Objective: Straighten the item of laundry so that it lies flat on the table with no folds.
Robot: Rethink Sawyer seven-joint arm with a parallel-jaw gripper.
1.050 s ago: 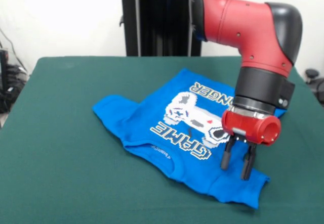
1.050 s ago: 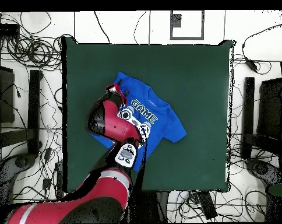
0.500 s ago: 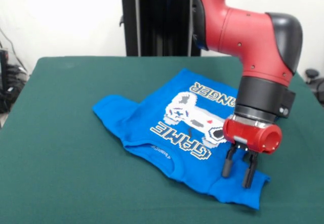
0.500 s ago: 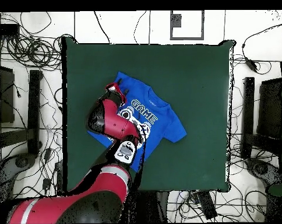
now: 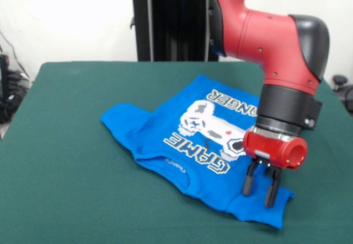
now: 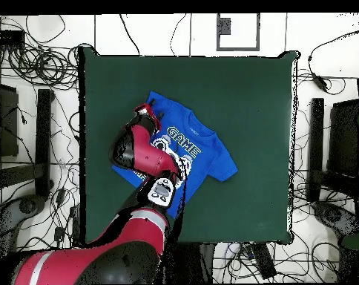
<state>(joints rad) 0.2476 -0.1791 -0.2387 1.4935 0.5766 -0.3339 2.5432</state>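
The item of laundry, a bright blue T-shirt (image 5: 165, 128) (image 6: 205, 152), lies print side up on the dark green table (image 5: 66, 172) (image 6: 242, 89), showing a white game controller and "GAME". Its body is spread out nearly flat, and one sleeve spreads at the near right corner. My gripper (image 5: 258, 191) points down at a slant over that sleeve, its two black fingers (image 5: 247, 182) apart and open, tips at or just above the cloth. In the overhead view the red arm covers the shirt's left part, and the gripper (image 6: 144, 113) shows at the sleeve.
Cables (image 6: 34, 52) and black stands (image 6: 43, 141) lie on the floor around the table. The black pedestal (image 5: 171, 23) rises behind the table's far edge.
The gripper has dropped lower and shifted slightly right toward the sleeve over the last second. The shirt has not moved.
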